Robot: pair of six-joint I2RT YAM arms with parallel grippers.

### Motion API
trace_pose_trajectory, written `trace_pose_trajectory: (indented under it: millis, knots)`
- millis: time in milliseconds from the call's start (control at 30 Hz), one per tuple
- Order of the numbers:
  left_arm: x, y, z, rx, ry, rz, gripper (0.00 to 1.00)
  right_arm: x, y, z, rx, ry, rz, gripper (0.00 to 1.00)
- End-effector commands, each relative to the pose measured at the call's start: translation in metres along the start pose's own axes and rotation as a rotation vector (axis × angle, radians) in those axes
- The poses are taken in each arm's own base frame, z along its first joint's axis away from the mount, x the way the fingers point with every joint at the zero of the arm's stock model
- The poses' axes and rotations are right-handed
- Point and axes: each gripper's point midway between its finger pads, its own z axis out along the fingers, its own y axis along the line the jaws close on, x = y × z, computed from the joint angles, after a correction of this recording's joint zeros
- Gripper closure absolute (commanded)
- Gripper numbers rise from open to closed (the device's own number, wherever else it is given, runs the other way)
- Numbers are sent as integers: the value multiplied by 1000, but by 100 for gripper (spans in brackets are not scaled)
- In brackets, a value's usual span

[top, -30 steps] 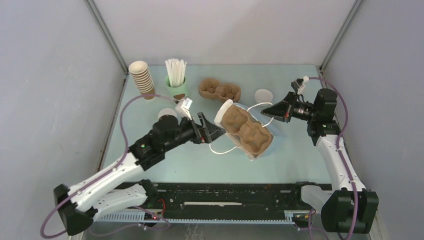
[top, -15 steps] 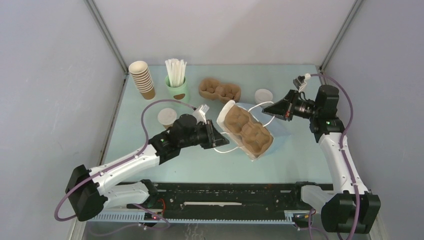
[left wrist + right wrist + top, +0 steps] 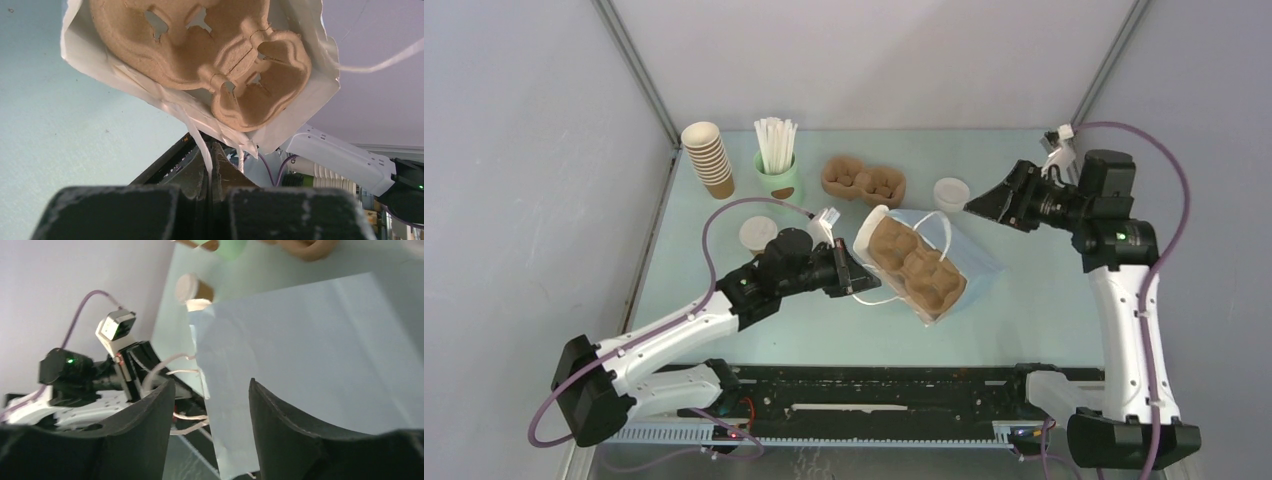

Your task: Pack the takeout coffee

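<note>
The takeout coffee [image 3: 758, 233], a small brown cup with a white lid, stands on the table left of my left wrist; the right wrist view shows it far off [image 3: 192, 288]. A white paper bag [image 3: 969, 262] lies tilted at mid-table with a brown pulp carrier [image 3: 914, 265] inside, seen close in the left wrist view [image 3: 210, 55]. My left gripper [image 3: 852, 272] is shut on the bag's white handle [image 3: 201, 147]. My right gripper [image 3: 972, 206] hangs open to the bag's upper right, holding nothing; the bag's side [image 3: 310, 355] fills its view.
A stack of lidless brown cups [image 3: 707, 158] and a mint-green cup of white straws [image 3: 776, 165] stand at the back left. A second pulp carrier [image 3: 864, 181] lies behind the bag, with a round white lid [image 3: 951, 192] to its right.
My left gripper moved in and shut on the bag's near handle. My right gripper opened, let go of the far handle, and drew back up and to the right.
</note>
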Motion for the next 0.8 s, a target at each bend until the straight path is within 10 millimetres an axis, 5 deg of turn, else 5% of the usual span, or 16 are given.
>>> trace_pose_trajectory:
  millis: [0, 100, 233, 333, 467, 667, 767]
  knots:
    - [-8, -21, -11, 66, -20, 51, 100, 6, -14, -43, 339, -21, -236, 33]
    - [-7, -23, -10, 72, -8, 56, 100, 1, 5, -65, 468, -67, -416, 25]
    - [-6, -25, -10, 78, 5, 60, 100, 20, 54, -59, 345, -34, -585, 21]
    - [-7, -26, -11, 79, -4, 58, 100, 37, 89, -44, 227, 4, -569, 22]
    - [-8, -28, -13, 96, -13, 45, 100, 94, 125, -5, 115, 141, -524, 21]
    - [-8, -32, -17, 126, -27, 28, 100, 136, 139, 40, 242, 171, -302, 24]
    - [-5, -34, -16, 142, -20, 14, 100, 140, 117, 49, 408, 88, -187, 25]
